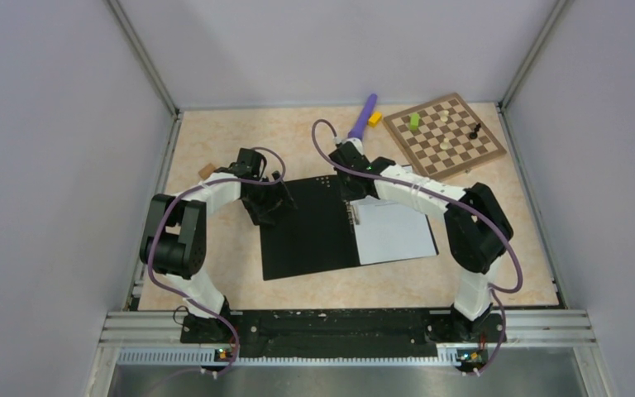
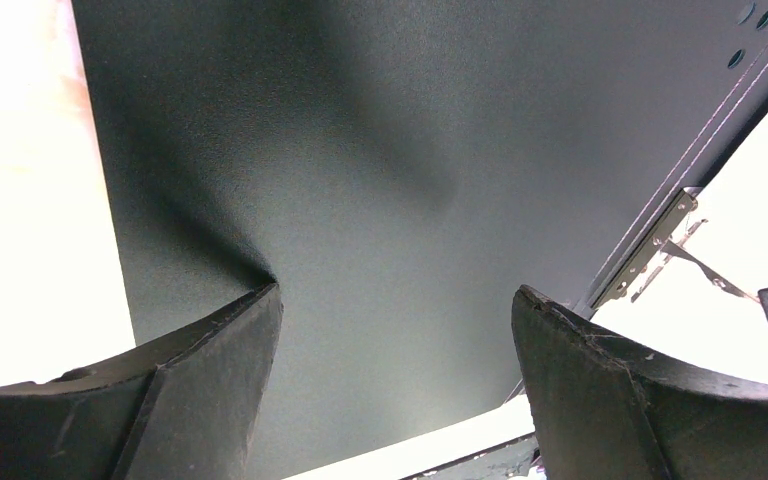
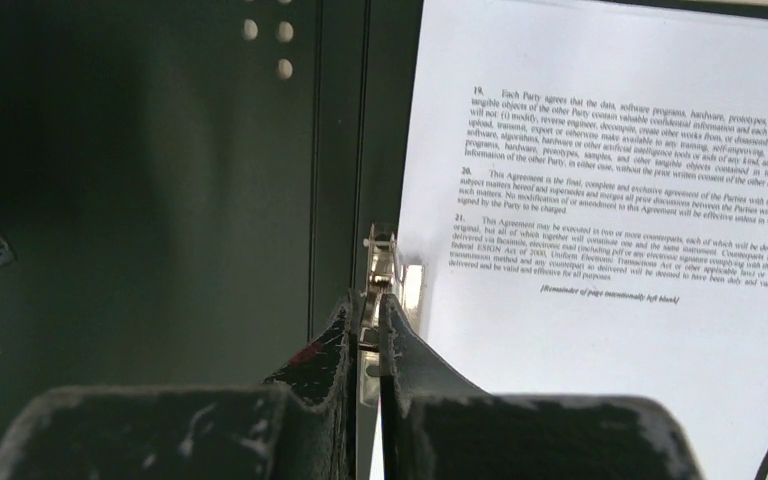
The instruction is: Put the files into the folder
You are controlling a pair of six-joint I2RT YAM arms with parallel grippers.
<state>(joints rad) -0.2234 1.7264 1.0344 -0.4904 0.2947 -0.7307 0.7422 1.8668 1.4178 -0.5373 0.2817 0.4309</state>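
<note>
The folder (image 1: 306,231) lies open on the table, its black inner faces up. The files (image 1: 393,231), white printed sheets, lie on its right half. My right gripper (image 1: 354,194) is at the spine, shut on the folder's metal clip (image 3: 380,265); the sheets (image 3: 610,200) lie just right of it. My left gripper (image 1: 277,203) is open and empty, low over the folder's left inner face (image 2: 360,150). In the left wrist view its jaws (image 2: 395,292) stand wide apart, with the clip (image 2: 655,245) at the right.
A brown chessboard (image 1: 444,135) with a few pieces sits at the back right. A purple object (image 1: 362,116) and a yellow block (image 1: 374,119) lie beside it. A small brown block (image 1: 207,170) lies at the left. Walls enclose the table.
</note>
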